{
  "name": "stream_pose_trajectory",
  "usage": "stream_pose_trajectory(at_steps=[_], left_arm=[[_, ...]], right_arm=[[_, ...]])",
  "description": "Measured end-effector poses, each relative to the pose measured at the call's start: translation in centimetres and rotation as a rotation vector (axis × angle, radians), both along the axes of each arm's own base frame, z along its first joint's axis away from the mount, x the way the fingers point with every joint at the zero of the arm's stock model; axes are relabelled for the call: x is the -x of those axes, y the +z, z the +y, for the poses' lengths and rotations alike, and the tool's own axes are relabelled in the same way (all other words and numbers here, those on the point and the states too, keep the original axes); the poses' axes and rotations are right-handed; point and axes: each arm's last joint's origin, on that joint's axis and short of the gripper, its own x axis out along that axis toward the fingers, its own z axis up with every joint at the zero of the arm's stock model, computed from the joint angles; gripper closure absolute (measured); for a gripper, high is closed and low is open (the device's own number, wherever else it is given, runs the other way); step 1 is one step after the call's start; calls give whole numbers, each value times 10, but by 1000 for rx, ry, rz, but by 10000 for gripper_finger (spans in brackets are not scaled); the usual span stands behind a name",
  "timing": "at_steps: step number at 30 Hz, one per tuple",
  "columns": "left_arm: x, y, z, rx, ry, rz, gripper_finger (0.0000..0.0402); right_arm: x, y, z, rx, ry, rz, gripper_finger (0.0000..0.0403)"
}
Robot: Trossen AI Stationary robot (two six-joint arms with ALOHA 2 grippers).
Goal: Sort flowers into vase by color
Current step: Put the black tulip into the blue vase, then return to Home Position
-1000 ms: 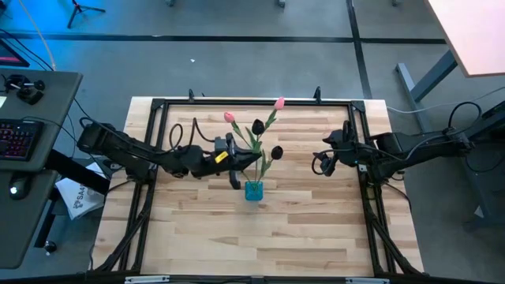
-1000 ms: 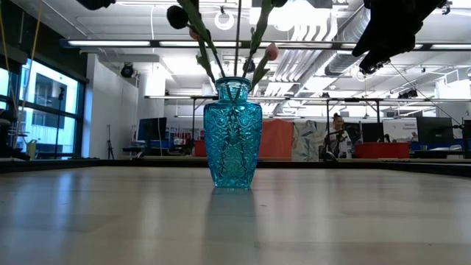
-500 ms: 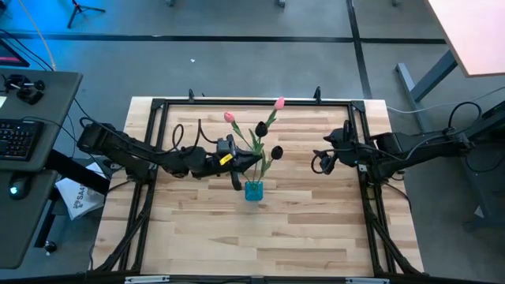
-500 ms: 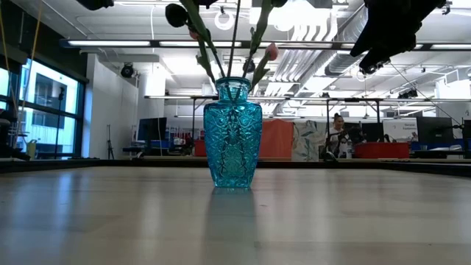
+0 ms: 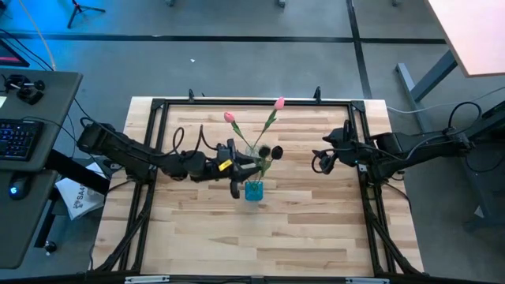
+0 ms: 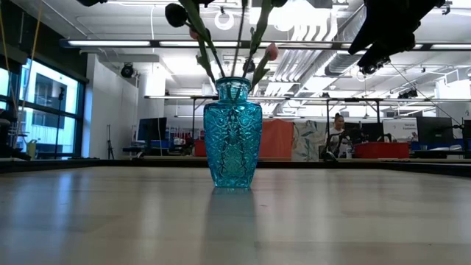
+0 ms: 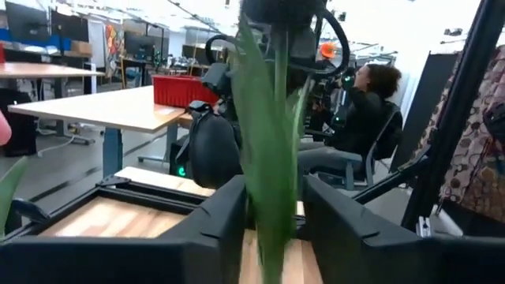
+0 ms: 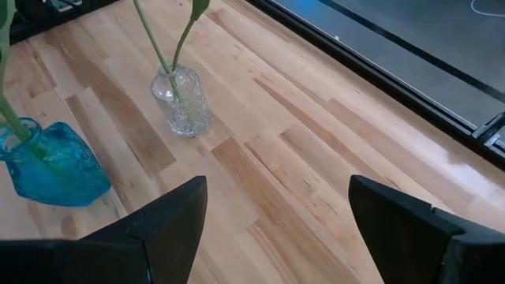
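Observation:
A blue vase (image 5: 253,190) stands mid-table on its base and holds dark tulips on green stems; their heads (image 5: 264,150) (image 5: 277,151) lean toward the far side. Two pink tulips (image 5: 229,117) (image 5: 279,102) rise from a clear glass vase (image 8: 183,101) just beyond it. My left gripper (image 5: 249,163) hangs above the blue vase, open, its fingers either side of a dark tulip's stem (image 7: 272,197). My right gripper (image 5: 317,163) hovers open at the table's right, with nothing between its fingers (image 8: 276,205). My left gripper comes level from the table's left, one finger on each side of the dark tulip's stem and leaf (image 7: 268,221), below the head. The leaf fills most of the gap. I cannot tell whether either finger touches it. The stem's lower end stands in the blue vase.
A black metal frame (image 5: 158,102) runs around the wooden tabletop. A desk with a keyboard (image 5: 20,134) stands off the table's left. Bare wood lies in front of the vases (image 6: 235,221). A seated person (image 7: 371,110) shows in the room beyond.
The dark tulip at my left gripper has sunk and tipped; its head has come from the far side down beside the other dark head. My left gripper has shifted slightly toward the near edge.

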Motion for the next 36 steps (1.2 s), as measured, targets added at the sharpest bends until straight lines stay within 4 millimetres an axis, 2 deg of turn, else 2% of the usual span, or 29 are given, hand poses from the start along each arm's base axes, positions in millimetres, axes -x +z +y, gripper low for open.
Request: stream_pose_trajectory(at_steps=[8, 13, 19, 24, 27, 32, 36], left_arm=[[11, 4, -2, -65, 0, 100, 219], [24, 19, 2, -59, 26, 84, 198], [46, 48, 7, -31, 29, -25, 192], [67, 76, 12, 9, 35, -190, 192], [82, 91, 16, -38, 54, -254, 192], [106, 104, 24, -104, 138, -241, 192], [121, 101, 36, -146, 173, -121, 200]], right_arm=[[-1, 1, 0, -31, -27, -35, 98], [-3, 3, 1, -34, -23, -68, 98], [-4, 4, 1, -34, -23, -75, 98], [-5, 5, 1, -34, -25, -95, 98], [-6, 6, 1, -36, -26, -112, 98], [-7, 7, 1, -29, -35, -126, 98], [-7, 7, 1, -28, -36, -127, 98]])
